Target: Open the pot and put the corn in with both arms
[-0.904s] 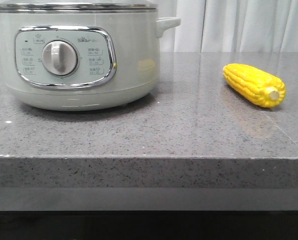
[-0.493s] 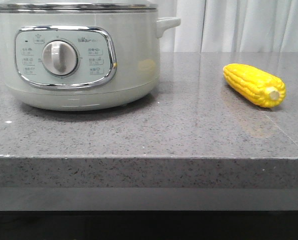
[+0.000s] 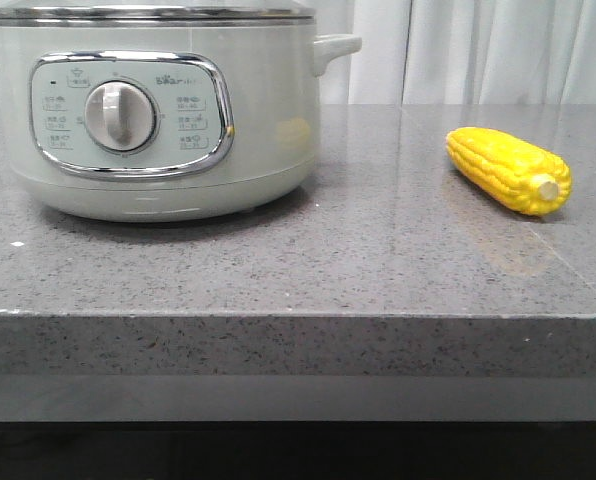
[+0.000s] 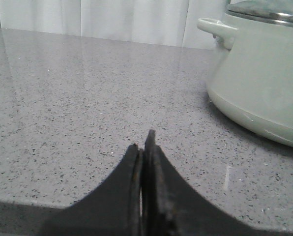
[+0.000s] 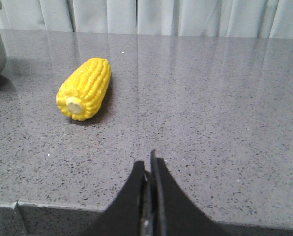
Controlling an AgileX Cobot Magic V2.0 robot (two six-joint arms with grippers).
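The pale grey-green pot [image 3: 268, 110] stands at the left of the grey stone counter with its metal-rimmed lid [image 3: 148, 13] on. It also shows in the left wrist view [image 4: 264, 83]. The yellow corn [image 3: 508, 170] lies on the counter at the right, pale stub end toward me; it also shows in the right wrist view [image 5: 85, 88]. My left gripper [image 4: 143, 146] is shut and empty, low at the counter's front edge, apart from the pot. My right gripper [image 5: 148, 162] is shut and empty at the front edge, short of the corn. Neither gripper shows in the front view.
The grey speckled counter [image 3: 328, 260] has a thick front edge [image 3: 298, 345]. White curtains [image 3: 478, 50] hang behind it. A side handle of the pot [image 3: 335, 48] sticks out toward the corn.
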